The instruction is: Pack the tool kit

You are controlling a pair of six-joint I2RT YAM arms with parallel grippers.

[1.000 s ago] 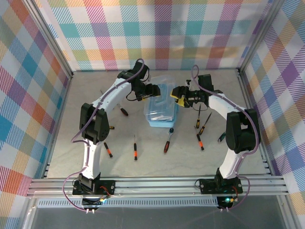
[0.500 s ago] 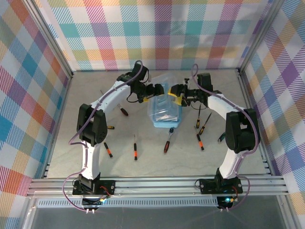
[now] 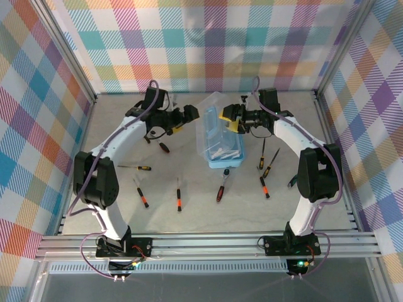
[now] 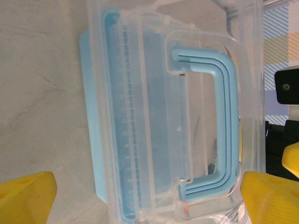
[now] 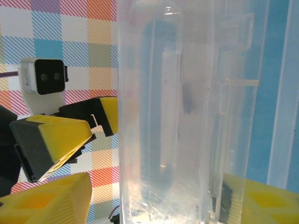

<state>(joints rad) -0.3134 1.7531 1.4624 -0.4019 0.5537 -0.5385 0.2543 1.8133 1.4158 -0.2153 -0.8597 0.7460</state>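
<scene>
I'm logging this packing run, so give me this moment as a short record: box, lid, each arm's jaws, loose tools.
box: light-blue tool kit box, mid-table, open
lid: clear lid raised steeply above the box's far end
right gripper: jaws closed on the lid
left gripper: jaws open, left of the lid, holding nothing
loose tools: ratchet just in front of the box; screwdrivers scattered on the table on both sides
box contents: too unclear to tell

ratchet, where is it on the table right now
In the top view the ratchet lies loose on the table, just on the near side of the light-blue box, between two screwdrivers.
</scene>
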